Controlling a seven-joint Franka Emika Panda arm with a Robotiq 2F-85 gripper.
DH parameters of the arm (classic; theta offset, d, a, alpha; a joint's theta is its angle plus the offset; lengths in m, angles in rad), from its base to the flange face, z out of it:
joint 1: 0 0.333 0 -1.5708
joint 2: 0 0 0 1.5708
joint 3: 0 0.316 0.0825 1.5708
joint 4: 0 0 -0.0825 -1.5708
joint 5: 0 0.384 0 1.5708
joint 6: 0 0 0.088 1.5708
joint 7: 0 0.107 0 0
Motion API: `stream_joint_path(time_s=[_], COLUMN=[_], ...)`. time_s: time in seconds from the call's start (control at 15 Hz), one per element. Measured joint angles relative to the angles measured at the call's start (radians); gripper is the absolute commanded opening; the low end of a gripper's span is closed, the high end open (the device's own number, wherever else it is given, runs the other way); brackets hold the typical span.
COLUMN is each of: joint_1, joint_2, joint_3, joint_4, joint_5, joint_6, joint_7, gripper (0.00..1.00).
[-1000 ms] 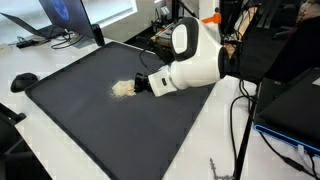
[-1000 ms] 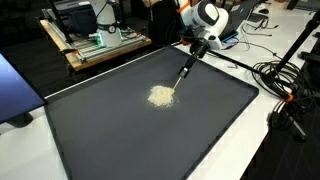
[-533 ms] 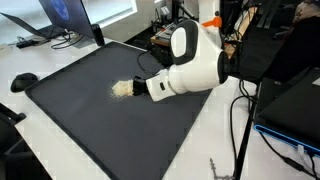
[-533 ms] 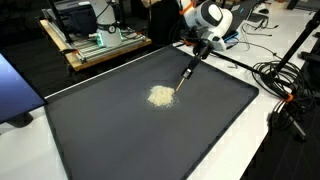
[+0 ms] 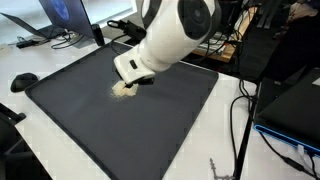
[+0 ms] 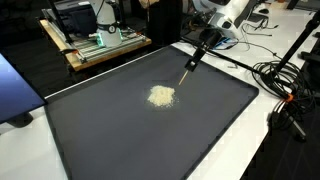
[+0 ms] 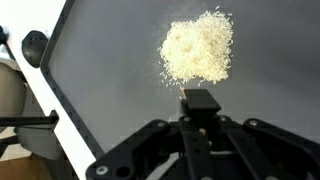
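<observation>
A small heap of pale grains lies on a big black mat. My gripper is shut on a slim pale wooden stick. The tool slants down toward the mat. Its tip hangs just short of the heap, on the side nearer the mat's edge, and does not touch the grains. In an exterior view the white arm hides most of the gripper.
A black mouse sits on the white table beside the mat. A laptop stands at the back corner. Cables run along one side of the mat. A wooden cart with gear stands behind.
The arm has swung up and turned. The tool's tip, which rested at the edge of the heap, has drawn back and lifted off it. The heap looks the same.
</observation>
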Motion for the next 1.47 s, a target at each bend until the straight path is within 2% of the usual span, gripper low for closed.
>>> stream_joint_path(time_s=[0.73, 1.47], joint_1=[-0.244, -0.479], joint_2=[-0.07, -0.069], joint_3=[-0.007, -0.005], joint_4=[0.083, 0.122], joint_5=[0.429, 0.79], joint_6=[-0.002, -0.04], joint_7=[-0.456, -0.793], gripper=[0.03, 0.03])
